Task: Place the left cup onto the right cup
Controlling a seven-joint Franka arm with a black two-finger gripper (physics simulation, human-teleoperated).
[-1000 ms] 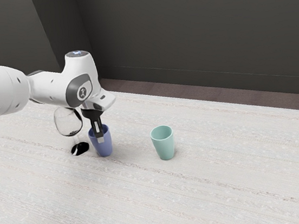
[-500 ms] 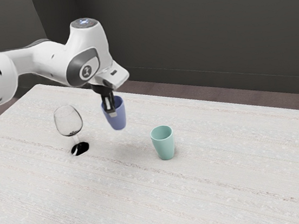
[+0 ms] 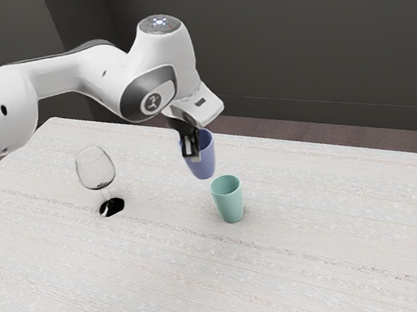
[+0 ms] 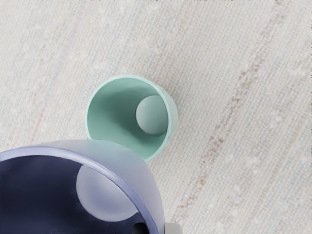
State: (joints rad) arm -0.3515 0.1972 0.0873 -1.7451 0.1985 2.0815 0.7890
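Closed black gripper (image 3: 190, 148) on rim wall of lavender-blue cup (image 3: 203, 161). Held cup tilted in air, just above and beside upright teal cup (image 3: 227, 199) standing on table (image 3: 335, 254). Judged light, stiff, smooth-walled, possibly slippery; best gripped across rim wall, as done.

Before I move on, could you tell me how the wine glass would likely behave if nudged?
The wine glass would probably tip easily: a wide bowl sits on a thin stem over a small foot. Its clear walls suggest it is fragile.
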